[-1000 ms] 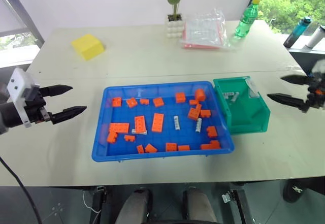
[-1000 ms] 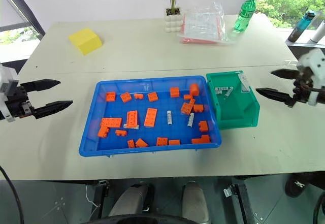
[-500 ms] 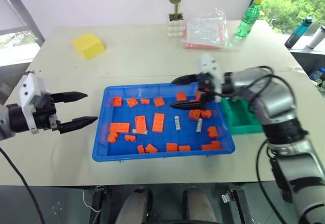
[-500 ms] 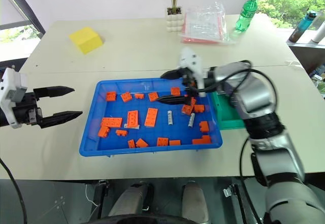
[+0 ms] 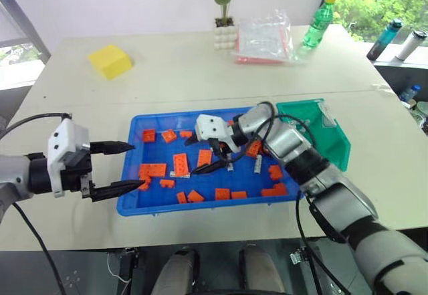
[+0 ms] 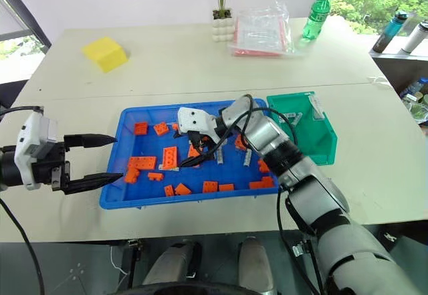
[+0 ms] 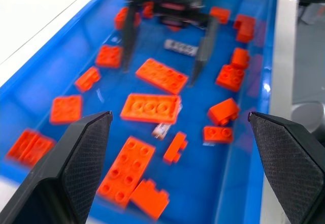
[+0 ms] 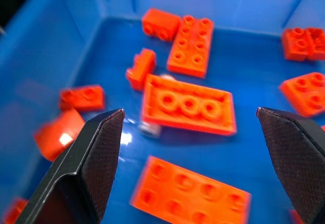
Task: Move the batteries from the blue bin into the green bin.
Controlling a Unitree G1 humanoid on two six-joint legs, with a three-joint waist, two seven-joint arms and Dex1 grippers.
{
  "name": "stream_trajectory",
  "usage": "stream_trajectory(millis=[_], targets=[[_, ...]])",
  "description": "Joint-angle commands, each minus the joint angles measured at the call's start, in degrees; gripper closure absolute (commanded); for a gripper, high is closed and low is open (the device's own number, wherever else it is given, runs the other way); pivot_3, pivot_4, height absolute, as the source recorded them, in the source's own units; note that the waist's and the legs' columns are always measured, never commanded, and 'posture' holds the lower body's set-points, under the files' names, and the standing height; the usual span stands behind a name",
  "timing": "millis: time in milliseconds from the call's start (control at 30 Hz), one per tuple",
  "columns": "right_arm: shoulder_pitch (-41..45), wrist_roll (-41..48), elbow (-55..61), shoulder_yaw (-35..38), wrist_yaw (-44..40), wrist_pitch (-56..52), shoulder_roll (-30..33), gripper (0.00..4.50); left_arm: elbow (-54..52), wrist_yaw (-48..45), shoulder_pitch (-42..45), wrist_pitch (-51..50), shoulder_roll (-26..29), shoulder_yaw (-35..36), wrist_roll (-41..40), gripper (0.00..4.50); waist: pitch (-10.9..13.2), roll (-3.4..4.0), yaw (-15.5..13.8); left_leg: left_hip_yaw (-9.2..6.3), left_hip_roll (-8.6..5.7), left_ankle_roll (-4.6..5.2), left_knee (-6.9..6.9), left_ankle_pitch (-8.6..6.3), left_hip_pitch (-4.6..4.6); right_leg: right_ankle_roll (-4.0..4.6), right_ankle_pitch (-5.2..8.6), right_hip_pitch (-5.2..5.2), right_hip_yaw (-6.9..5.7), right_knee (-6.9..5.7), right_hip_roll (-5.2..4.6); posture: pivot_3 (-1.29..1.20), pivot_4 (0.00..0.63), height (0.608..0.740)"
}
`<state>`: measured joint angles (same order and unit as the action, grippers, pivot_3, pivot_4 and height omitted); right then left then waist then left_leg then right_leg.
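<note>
The right gripper (image 5: 206,153) reaches across the large shallow blue plastic bin (image 5: 134,194), black fingers spread wide and holding nothing, poised over orange toy bricks (image 5: 180,163) in the bin's middle. The left gripper (image 5: 124,168) sits at the bin's left rim — fingers also wide apart, empty. Small silver-grey cylindrical batteries (image 5: 257,166) lie among the bricks; one peeks out beside a long brick (image 8: 149,128). The small green plastic bin (image 5: 334,144) touches the blue bin's right end on the pale counter (image 5: 167,81).
</note>
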<state>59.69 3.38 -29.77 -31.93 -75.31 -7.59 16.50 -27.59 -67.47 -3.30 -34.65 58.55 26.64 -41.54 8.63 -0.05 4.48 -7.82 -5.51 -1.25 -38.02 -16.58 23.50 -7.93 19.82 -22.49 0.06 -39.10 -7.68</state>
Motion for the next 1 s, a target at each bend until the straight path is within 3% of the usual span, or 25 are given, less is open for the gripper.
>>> stream_trajectory(millis=[33,167,300,633,1000], targets=[[3.56,-3.11,-7.27,-0.33,-1.17,7.6,-3.41,0.2,-1.78,0.68,0.1,0.06,0.71,1.74,-0.49,0.0,0.0,0.0,0.2,-0.01,0.02,0.0,0.02,0.0,-0.02,0.0,0.0,0.0,-0.02,-0.01,0.01,0.0,0.15,0.726],[4.48,-4.16,-11.17,1.23,-1.85,11.02,-5.64,0.2,-2.48,1.49,-0.47,-0.55,0.59,2.78,-0.99,0.0,0.0,0.0,0.22,-0.09,-0.01,0.0,0.02,0.0,-0.02,0.0,0.0,0.03,-0.04,-0.01,0.0,0.0,0.15,0.726],[1.64,-3.14,-7.34,1.9,-5.5,11.94,-4.91,0.2,-2.83,1.76,-1.26,-1.07,0.71,4.0,-1.44,0.0,0.0,0.0,0.11,-0.15,-0.04,-0.01,0.02,0.0,-0.02,0.0,0.0,0.06,-0.05,0.0,0.0,0.0,0.15,0.726],[-1.41,-3.48,-3.4,4.06,-4.09,9.01,-6.14,0.2,-2.72,2.06,0.47,-2.18,1.6,3.2,-1.96,0.0,0.01,0.01,0.06,-0.16,-0.04,-0.01,0.02,0.0,-0.02,0.0,0.0,0.07,-0.06,0.0,0.0,0.0,0.15,0.726],[1.88,-5.92,-14.29,3.31,-6.09,11.06,-9.87,0.2,-2.01,3.01,4.53,-2.51,1.62,0.27,-2.14,0.0,0.01,0.01,0.14,-0.16,-0.05,-0.01,0.02,0.0,-0.02,0.0,0.0,0.07,-0.06,0.0,0.0,0.0,0.15,0.726]])
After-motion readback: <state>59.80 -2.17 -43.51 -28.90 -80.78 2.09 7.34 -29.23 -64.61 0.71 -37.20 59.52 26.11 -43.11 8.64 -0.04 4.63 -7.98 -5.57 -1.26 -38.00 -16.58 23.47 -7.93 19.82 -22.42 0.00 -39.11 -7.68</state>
